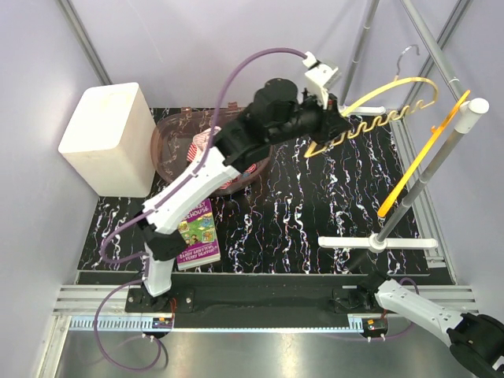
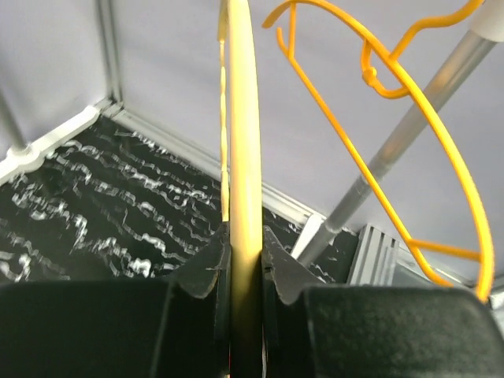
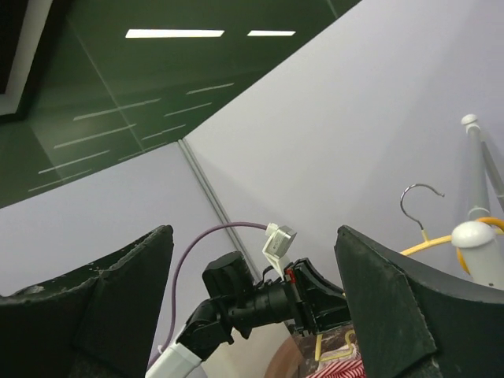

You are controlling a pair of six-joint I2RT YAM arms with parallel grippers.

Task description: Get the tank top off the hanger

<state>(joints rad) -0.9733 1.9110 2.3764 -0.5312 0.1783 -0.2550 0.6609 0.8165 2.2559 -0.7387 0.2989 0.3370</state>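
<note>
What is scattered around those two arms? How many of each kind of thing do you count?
Hangers (pale yellow plastic hanger, orange plastic hanger): 2
Purple paperback book: 1
Cream rectangular bin: 1
Pink see-through basket: 1
Red-and-white striped tank top: 1
Grey metal rack: 1
Total: 7

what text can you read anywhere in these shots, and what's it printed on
"TREEHOUSE": on the purple and green cover of the book lying on the table by the left arm, seen from the top camera; the reading is likely but not certain.
The remaining lines on that cover are too small and blurred to read.
Neither wrist view shows any text.
</note>
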